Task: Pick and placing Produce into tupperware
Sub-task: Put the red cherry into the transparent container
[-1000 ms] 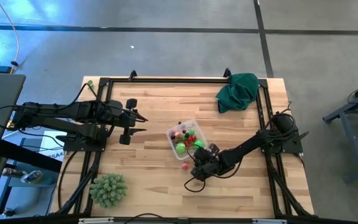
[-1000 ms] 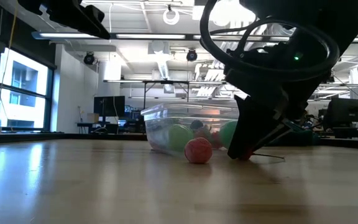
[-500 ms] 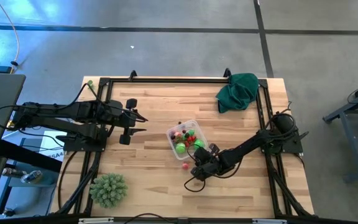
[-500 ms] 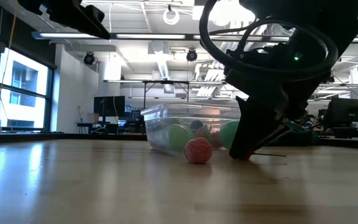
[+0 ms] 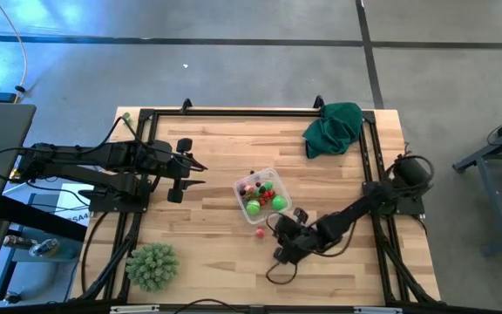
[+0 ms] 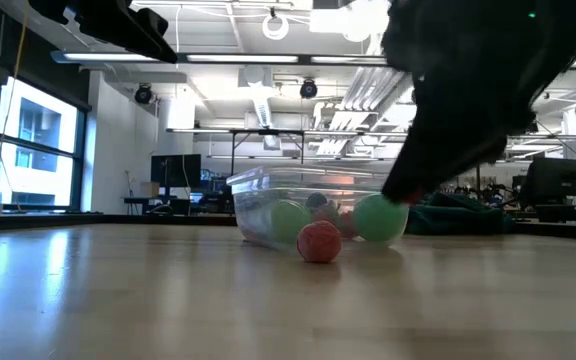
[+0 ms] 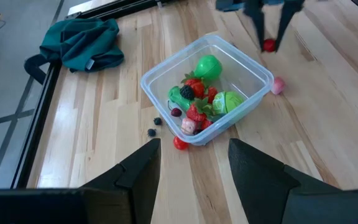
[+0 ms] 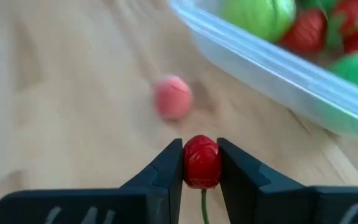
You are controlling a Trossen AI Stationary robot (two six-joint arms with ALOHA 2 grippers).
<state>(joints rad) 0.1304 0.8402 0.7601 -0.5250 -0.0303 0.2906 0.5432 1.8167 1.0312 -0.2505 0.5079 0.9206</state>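
From above, your right gripper (image 5: pixel 279 234) has pulled back from the tupperware (image 5: pixel 261 194) since 0.5 s ago. Low view: it has lifted. Its wrist view shows fingers (image 8: pixel 166 167) clamped on 1 red cherry (image 8: pixel 201 160); a pink ball (image 8: pixel 173 97) lies beside the box. Left gripper (image 7: pixel 191 163) waits, partly open.

Bare wood was seen between the right gripper (image 5: pixel 283 241) and the tupperware (image 5: pixel 259 194); only a pink ball (image 5: pixel 260 233) lay there. The spiky ball (image 5: pixel 152 265) and green cloth (image 5: pixel 333 127) were found well apart, at the corners.
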